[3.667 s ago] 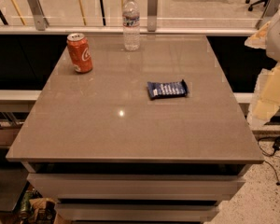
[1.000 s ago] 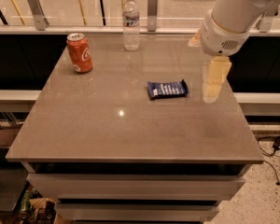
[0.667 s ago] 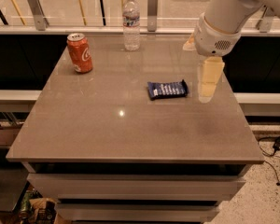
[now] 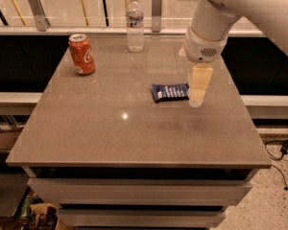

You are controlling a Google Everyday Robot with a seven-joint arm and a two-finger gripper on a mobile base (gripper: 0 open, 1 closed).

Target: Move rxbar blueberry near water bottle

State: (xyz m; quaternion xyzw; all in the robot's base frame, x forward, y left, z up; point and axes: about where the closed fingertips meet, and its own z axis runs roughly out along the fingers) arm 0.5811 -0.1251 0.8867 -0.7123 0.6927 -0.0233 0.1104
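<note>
The rxbar blueberry [image 4: 170, 92], a flat dark blue wrapper with white lettering, lies on the grey table [image 4: 110, 133] right of centre. The water bottle [image 4: 135, 23], clear with a white cap, stands upright at the table's far edge. My gripper [image 4: 197, 98] hangs from the white arm, pointing down, just at the bar's right end and slightly above the tabletop. It overlaps the bar's right tip in the camera view.
An orange-red soda can [image 4: 82, 54] stands upright at the far left of the table. A railing with metal posts [image 4: 156, 4] runs behind the table's far edge. Drawers sit under the tabletop; the floor lies to the right.
The arm has come in from the right and moved left and down toward the bar's right end. The bar, bottle and can have not moved.
</note>
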